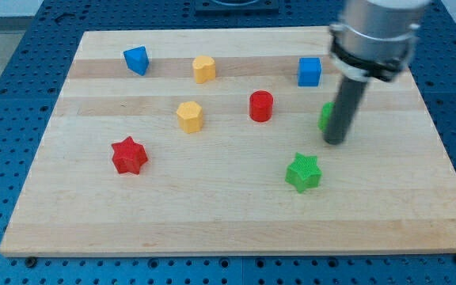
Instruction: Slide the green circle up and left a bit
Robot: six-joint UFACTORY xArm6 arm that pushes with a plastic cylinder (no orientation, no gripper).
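The green circle (325, 116) stands at the view's right of the wooden board and is mostly hidden behind my rod; only its left edge shows. My tip (335, 142) rests on the board just below and right of that block, touching or nearly touching it. A green star (303, 172) lies below and left of my tip. A red cylinder (261, 106) stands to the left of the green circle.
A blue cube (309, 71) sits above the green circle. A yellow block (204, 69) and a blue triangular block (136, 59) sit near the top. A yellow hexagon (189, 115) and a red star (129, 155) lie at the left. The board's right edge (442, 150) is well away from my tip.
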